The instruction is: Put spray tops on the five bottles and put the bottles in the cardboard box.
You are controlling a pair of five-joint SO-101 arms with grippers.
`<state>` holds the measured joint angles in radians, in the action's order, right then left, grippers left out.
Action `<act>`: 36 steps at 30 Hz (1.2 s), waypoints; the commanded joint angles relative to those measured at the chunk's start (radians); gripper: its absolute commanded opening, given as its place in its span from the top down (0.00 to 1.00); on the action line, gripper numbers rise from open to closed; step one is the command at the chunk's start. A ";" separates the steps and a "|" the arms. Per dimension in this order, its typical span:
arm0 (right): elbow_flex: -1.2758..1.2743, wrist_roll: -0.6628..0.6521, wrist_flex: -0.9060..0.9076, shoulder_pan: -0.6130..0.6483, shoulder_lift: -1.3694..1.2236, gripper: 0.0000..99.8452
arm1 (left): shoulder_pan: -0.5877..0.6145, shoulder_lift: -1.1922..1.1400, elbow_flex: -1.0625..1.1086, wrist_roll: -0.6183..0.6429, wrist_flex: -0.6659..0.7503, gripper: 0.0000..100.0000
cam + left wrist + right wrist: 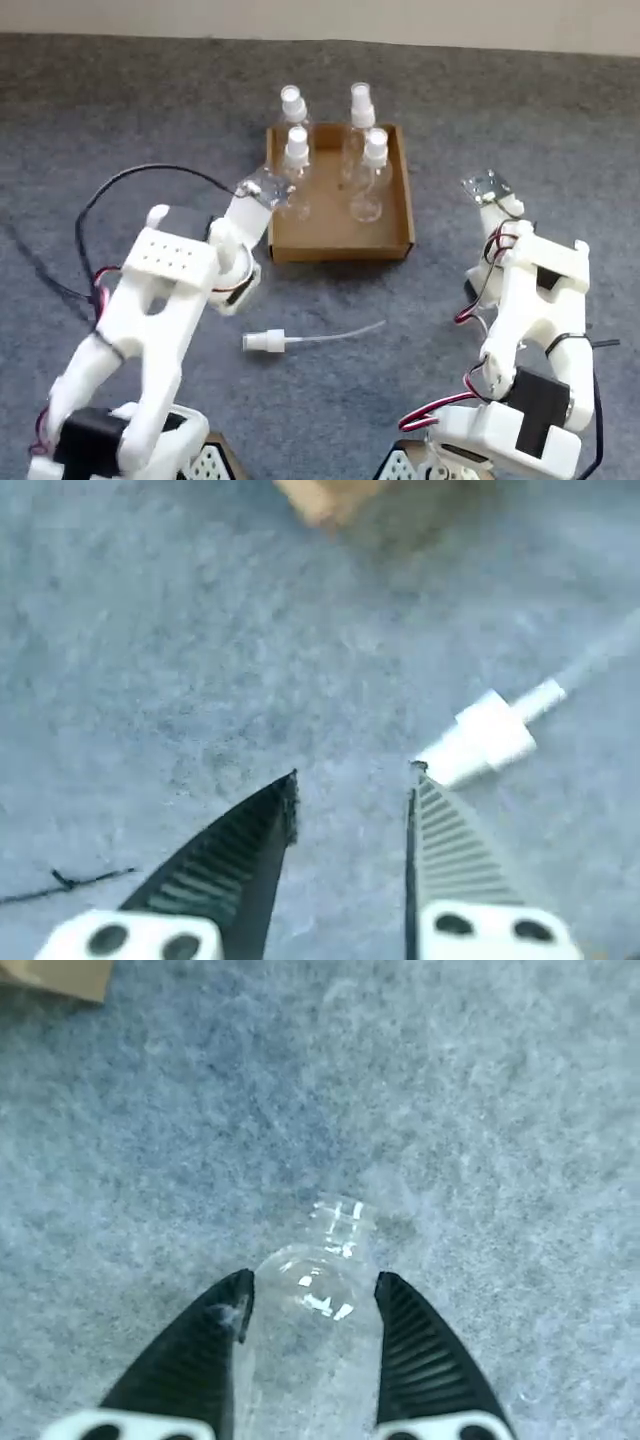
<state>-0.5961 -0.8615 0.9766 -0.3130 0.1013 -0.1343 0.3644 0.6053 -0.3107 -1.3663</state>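
Note:
Several clear bottles with white spray tops [297, 170] stand in the cardboard box [340, 246]. A loose white spray top [265, 342] with its thin tube lies on the grey carpet in front of the box. My left gripper [350, 775] hangs open just above the carpet, and the spray top [485, 738] lies just beyond one fingertip, outside the jaws. My right gripper [310, 1285] is shut on a clear bottle [320, 1260] that has no top, its open neck pointing away from the fingers, low over the carpet.
The left arm [170, 290] stands left of the box and the right arm [530, 300] to its right. A black cable [130, 185] loops over the carpet at the left. A corner of the box [55, 975] shows far from the right gripper.

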 commanded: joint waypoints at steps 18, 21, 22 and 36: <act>0.015 -0.006 -0.018 0.005 -0.004 0.99 | -0.343 -0.107 0.073 -0.270 0.071 0.83; 0.015 -0.006 -0.018 0.004 -0.004 0.99 | -0.346 -0.182 0.073 -0.270 0.100 0.84; 0.015 -0.006 -0.018 0.004 -0.004 0.99 | -0.343 -0.211 0.073 -0.270 0.110 0.84; 0.015 -0.006 -0.018 0.004 -0.004 0.99 | -0.348 -0.268 0.143 -0.358 0.133 0.97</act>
<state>-0.5961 -0.8615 0.9766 -0.3130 0.1013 -0.4672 0.0713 0.7449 -0.6559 -1.2390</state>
